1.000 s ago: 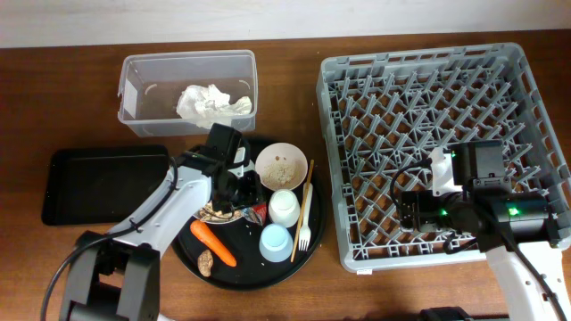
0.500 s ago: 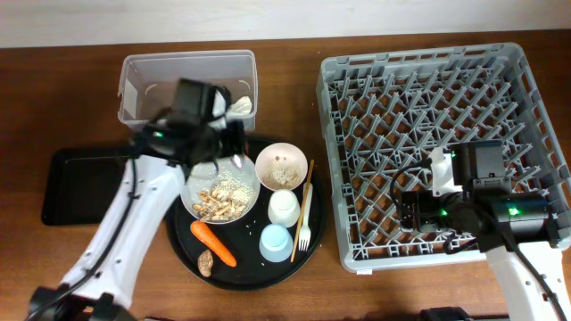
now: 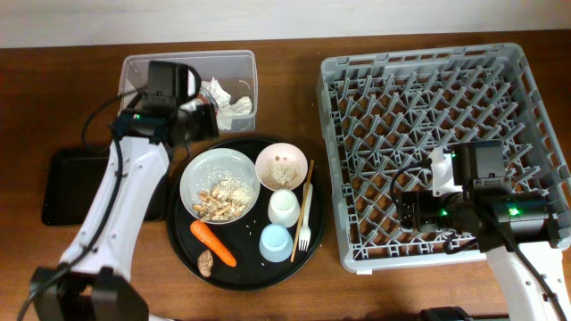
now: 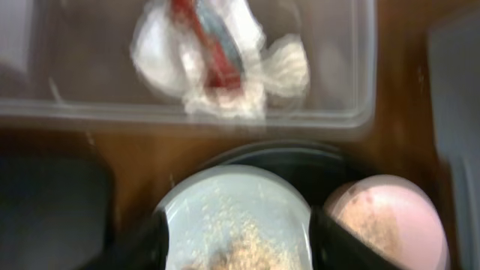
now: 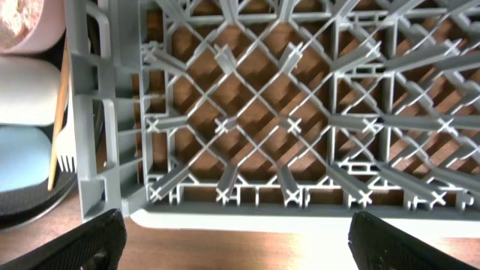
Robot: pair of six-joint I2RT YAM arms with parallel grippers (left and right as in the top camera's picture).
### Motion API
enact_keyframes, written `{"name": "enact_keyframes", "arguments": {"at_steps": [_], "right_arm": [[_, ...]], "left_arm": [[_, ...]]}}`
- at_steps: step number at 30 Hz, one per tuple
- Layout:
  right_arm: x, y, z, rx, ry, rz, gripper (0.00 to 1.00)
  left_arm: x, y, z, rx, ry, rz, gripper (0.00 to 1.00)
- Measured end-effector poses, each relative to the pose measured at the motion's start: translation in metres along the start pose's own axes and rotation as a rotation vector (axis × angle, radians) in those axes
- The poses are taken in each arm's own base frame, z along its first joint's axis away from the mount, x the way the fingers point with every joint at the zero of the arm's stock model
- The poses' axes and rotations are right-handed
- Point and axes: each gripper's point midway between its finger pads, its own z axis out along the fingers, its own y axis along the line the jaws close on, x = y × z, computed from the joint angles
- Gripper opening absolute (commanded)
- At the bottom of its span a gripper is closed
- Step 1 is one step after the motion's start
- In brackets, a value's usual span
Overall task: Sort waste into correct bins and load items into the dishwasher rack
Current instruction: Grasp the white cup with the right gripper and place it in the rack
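Inside clear tub (image 4: 75, 60), napkin (image 4: 159, 54), red-and-white wrapper (image 4: 208, 41)

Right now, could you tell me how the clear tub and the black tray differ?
The tub is clear and deep-walled; the tray is black and shallow. The tub holds a napkin and a wrapper; no waste shows in the tray, though the left arm hides part. Both are rectangular.
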Motion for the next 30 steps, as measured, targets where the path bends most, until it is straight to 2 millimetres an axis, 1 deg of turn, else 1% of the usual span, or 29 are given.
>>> {"name": "enact_keyframes", "arguments": {"at_steps": [1,2,3,4,5,6,8,9,10,11,12,13,14,15,16,17,19,20,21,23,26,27,30], "right_arm": [[0.0,0.0,0.0,0.0,0.001,0.001,0.98],[0.0,0.0,0.0,0.0,0.002,0.001,0.98],[0.001,0.001,0.0,-0.005,0.004,0.001,0.98],[0.002,0.002,0.0,-0.012,0.008,0.001,0.98],[0.002,0.008,0.0,-0.047,0.011,0.002,1.0],[0.003,0.014,0.0,-0.08,0.011,0.002,0.98],[0.004,0.022,-0.001,-0.119,0.019,-0.009,0.97],[0.006,0.042,-0.003,-0.163,0.026,-0.079,0.98],[0.001,0.059,-0.01,-0.19,0.017,-0.142,1.0],[-0.014,0.085,-0.019,-0.22,-0.008,-0.23,0.98],[-0.024,0.102,-0.025,-0.227,-0.016,-0.282,0.98],[-0.037,0.129,-0.023,-0.237,-0.003,-0.356,0.98],[-0.044,0.142,-0.019,-0.238,0.007,-0.384,0.99],[-0.054,0.162,-0.006,-0.224,0.023,-0.404,0.98],[-0.062,0.181,0.012,-0.22,0.032,-0.405,0.98],[-0.066,0.199,0.031,-0.223,0.042,-0.399,0.98],[-0.063,0.228,0.063,-0.216,0.065,-0.385,0.98],[-0.061,0.235,0.075,-0.209,0.079,-0.377,0.98],[-0.053,0.241,0.089,-0.19,0.114,-0.37,0.98],[-0.04,0.244,0.114,-0.15,0.178,-0.355,0.98],[-0.033,0.247,0.125,-0.131,0.202,-0.355,0.98],[-0.03,0.246,0.134,-0.114,0.221,-0.332,0.96],[-0.027,0.244,0.145,-0.096,0.229,-0.314,0.9]], "left_arm": [[0.021,-0.011,-0.013,0.019,0.066,0.028,0.7],[0.042,-0.016,-0.017,0.025,0.146,0.05,0.72],[0.051,-0.018,-0.019,0.022,0.181,0.058,0.73],[0.07,-0.016,-0.023,0.01,0.258,0.071,0.74],[0.078,-0.016,-0.025,0.003,0.291,0.077,0.76],[0.086,-0.012,-0.027,-0.013,0.324,0.076,0.79],[0.093,0.001,-0.031,-0.043,0.365,0.039,0.84],[0.095,0.017,-0.033,-0.071,0.386,-0.003,0.86],[0.097,0.029,-0.034,-0.09,0.399,-0.036,0.87],[0.099,0.048,-0.037,-0.118,0.417,-0.097,0.94],[0.098,0.065,-0.039,-0.143,0.419,-0.159,0.95],[0.098,0.08,-0.041,-0.165,0.419,-0.215,0.95],[0.098,0.09,-0.042,-0.178,0.416,-0.257,0.95],[0.097,0.096,-0.042,-0.185,0.412,-0.277,0.95],[0.096,0.096,-0.042,-0.185,0.406,-0.281,0.95],[0.095,0.096,-0.041,-0.184,0.401,-0.28,0.95],[0.094,0.095,-0.041,-0.183,0.398,-0.28,0.95],[0.094,0.095,-0.041,-0.183,0.398,-0.279,0.95],[0.094,0.095,-0.041,-0.183,0.399,-0.28,0.95],[0.095,0.095,-0.041,-0.183,0.401,-0.28,0.95],[0.094,0.095,-0.041,-0.183,0.397,-0.279,0.95],[0.094,0.095,-0.041,-0.183,0.397,-0.279,0.95],[0.094,0.095,-0.041,-0.183,0.397,-0.279,0.95]]}}
